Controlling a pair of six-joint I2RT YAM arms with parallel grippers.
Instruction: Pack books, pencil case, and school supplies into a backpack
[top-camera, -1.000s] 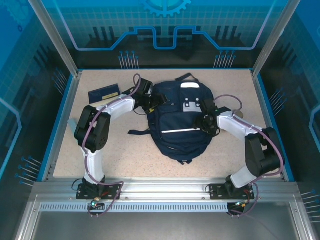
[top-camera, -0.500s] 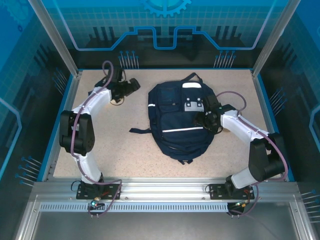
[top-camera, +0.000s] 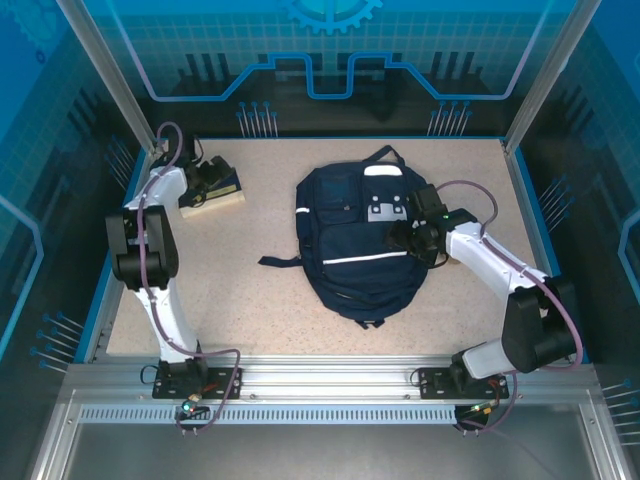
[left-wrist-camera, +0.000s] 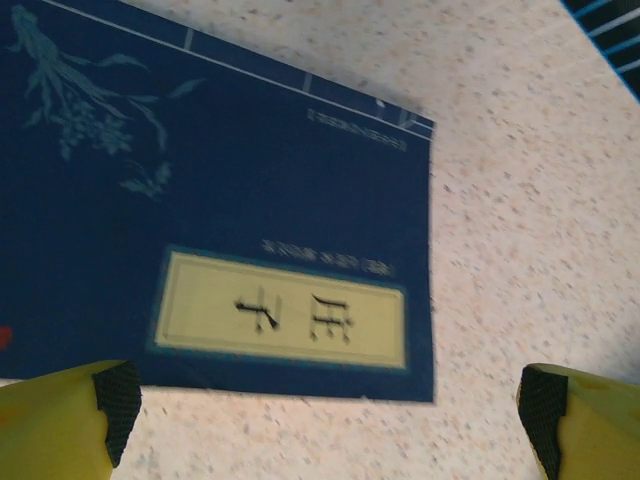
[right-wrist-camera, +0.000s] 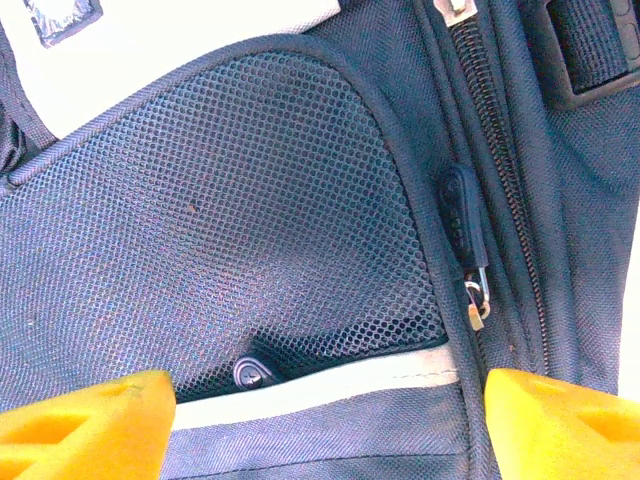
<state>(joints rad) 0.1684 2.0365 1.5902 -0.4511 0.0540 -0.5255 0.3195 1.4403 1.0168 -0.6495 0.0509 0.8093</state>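
A navy book (left-wrist-camera: 200, 190) with a yellow label (left-wrist-camera: 285, 315) lies flat on the speckled table. My left gripper (left-wrist-camera: 325, 420) hovers open just above its near edge, the cover's corner between its fingertips. From above, the book (top-camera: 228, 186) sits at the far left, partly under the left gripper (top-camera: 207, 180). The large navy backpack (top-camera: 350, 250) lies flat mid-table. My right gripper (top-camera: 407, 238) is open over its right side, with mesh pocket (right-wrist-camera: 230, 230) and zipper pull (right-wrist-camera: 460, 215) between its fingers (right-wrist-camera: 85, 425). Pencil case and school supplies are out of view.
A blue rim (top-camera: 122, 230) borders the table on the left, close to the book and left arm. A loose black strap (top-camera: 277, 262) trails from the backpack's left side. Bare tabletop (top-camera: 240, 300) lies between the backpack and the arm bases.
My left arm has swung away from the backpack's left side to the far-left corner, over the book, and its jaws have widened. The right gripper stayed on the backpack and opened slightly.
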